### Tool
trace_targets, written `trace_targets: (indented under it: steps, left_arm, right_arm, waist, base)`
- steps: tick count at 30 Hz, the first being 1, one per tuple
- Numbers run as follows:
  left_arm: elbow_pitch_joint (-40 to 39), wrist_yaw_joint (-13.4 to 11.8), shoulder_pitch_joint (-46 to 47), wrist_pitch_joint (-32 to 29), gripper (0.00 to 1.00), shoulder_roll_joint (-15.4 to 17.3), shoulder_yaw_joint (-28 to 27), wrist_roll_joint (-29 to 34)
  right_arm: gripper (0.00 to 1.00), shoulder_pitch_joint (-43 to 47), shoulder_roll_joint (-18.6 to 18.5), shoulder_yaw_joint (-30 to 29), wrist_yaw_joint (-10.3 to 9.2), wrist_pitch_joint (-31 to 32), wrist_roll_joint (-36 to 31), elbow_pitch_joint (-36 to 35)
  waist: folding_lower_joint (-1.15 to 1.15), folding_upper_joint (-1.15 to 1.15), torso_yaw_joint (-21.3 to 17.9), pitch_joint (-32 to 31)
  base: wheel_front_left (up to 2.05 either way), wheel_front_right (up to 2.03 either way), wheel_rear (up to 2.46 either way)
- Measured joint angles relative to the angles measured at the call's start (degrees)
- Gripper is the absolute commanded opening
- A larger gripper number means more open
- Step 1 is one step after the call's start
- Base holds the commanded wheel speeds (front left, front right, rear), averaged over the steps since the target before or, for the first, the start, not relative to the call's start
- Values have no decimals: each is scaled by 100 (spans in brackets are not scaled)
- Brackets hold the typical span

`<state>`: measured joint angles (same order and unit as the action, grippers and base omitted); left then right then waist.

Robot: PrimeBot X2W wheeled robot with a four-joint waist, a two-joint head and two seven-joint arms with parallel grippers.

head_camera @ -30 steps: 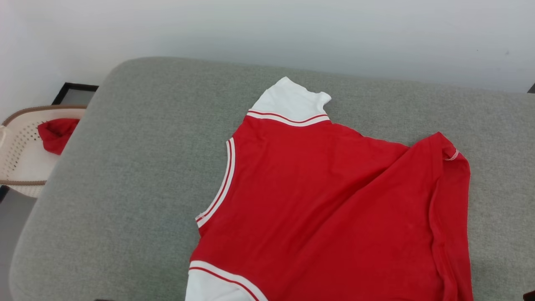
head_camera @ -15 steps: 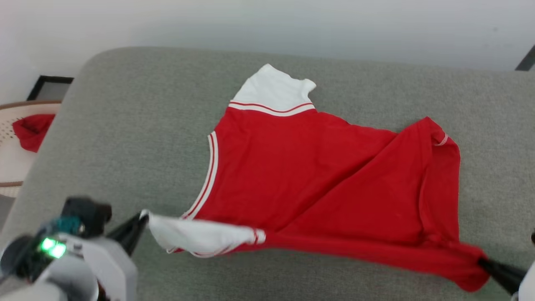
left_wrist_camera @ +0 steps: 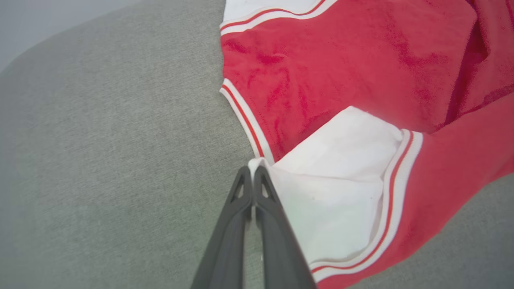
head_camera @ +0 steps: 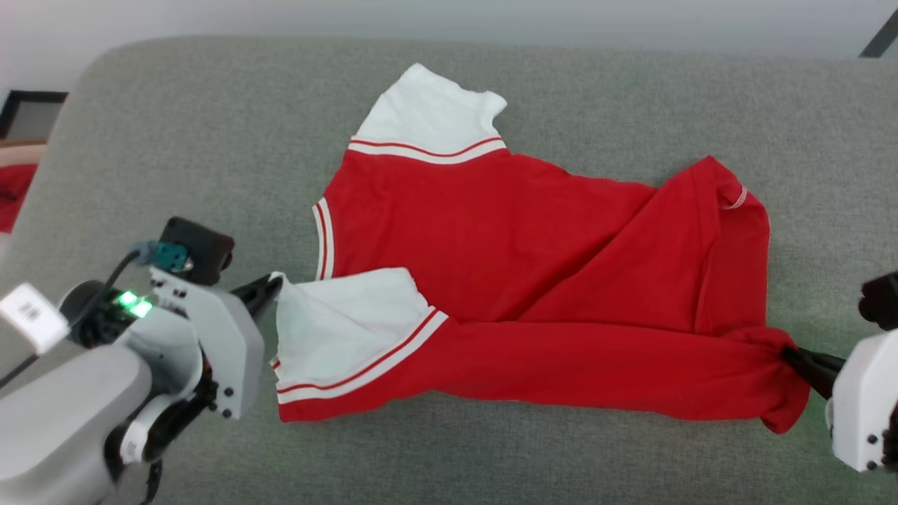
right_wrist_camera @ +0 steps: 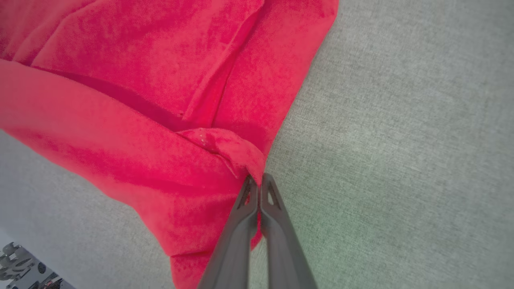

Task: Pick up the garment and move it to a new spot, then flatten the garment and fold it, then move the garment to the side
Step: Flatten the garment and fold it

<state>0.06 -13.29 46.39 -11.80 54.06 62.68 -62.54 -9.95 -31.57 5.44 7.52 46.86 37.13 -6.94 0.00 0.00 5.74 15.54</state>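
Garment [head_camera: 533, 266] spread on grey cushion [head_camera: 196, 140], near edge doubled over. Left gripper [head_camera: 272, 286] pinches white sleeve corner; right gripper [head_camera: 791, 356] pinches red hem corner. Likely fold step, underway. Next: release both corners.

Across the middle of the frame we see a large red jersey shirt [head_camera: 505, 238] with white sleeves and red-white striped trim, lying rumpled on a grey woven fabric cushion [head_camera: 175, 140]. At the lower left, our left gripper [head_camera: 272, 286], two dark fingers on a pale grey arm with a green light, pinches the corner of the nearer white sleeve, which lies folded over the red body. At the right edge, our right gripper [head_camera: 791, 356] is closed on the shirt's bunched red corner. A small red cloth [head_camera: 10, 196] shows at the far left edge, with a black-framed panel [head_camera: 31, 112] above it.
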Motion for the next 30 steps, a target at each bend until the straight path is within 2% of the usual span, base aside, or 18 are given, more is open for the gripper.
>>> trace_targets:
  steps: [8, 10, 12, 13, 14, 15, 16, 24, 30]
  left_arm:
    - [949, 557, 122, -203, 0, -548, 110, -275]
    - [1089, 633, 125, -215, 19, -634, 111, -335]
    - [1191, 694, 125, -256, 42, -693, 111, -420]
    - [1221, 725, 126, -255, 50, -713, 94, -468]
    - [1237, 733, 126, -256, 77, -725, 89, -475]
    - [1259, 756, 128, -267, 97, -736, 85, -493]
    - [1280, 758, 127, -261, 100, -747, 73, -528]
    - [1159, 709, -3, -115, 100, -671, 3, -622]
    - [818, 485, -194, 185, 100, -511, -119, -648]
  right_arm:
    - [0, -416, -37, 405, 0, -81, 13, 610]
    - [4, -485, -37, 465, 0, -87, 22, 705]
    - [15, -528, -62, 534, 0, -96, 37, 781]
    - [25, -539, -66, 565, 0, -92, 63, 812]
    - [25, -557, -73, 597, 0, -89, 69, 835]
    - [70, -575, -83, 609, 0, -90, 78, 856]
    - [100, -583, -99, 610, 0, -94, 87, 867]
    - [100, -549, -109, 597, 0, -203, 137, 981]
    - [100, -353, -77, 489, 0, -434, 130, 888]
  waist:
    - [0, 0, 1, 70]
    - [0, 0, 15, 41]
    - [0, 0, 30, 1]
    - [0, 0, 37, -22]
    - [0, 0, 43, -45]
    - [0, 0, 52, -67]
    - [0, 0, 61, -93]
    - [0, 0, 113, -359]
    - [0, 0, 154, -617]
  base:
    - [0, 0, 0]
    - [0, 0, 0]
    - [0, 0, 0]
    - [0, 0, 0]
    - [0, 0, 0]
    - [0, 0, 0]
    - [0, 0, 0]
    - [0, 0, 0]
    - [0, 0, 0]
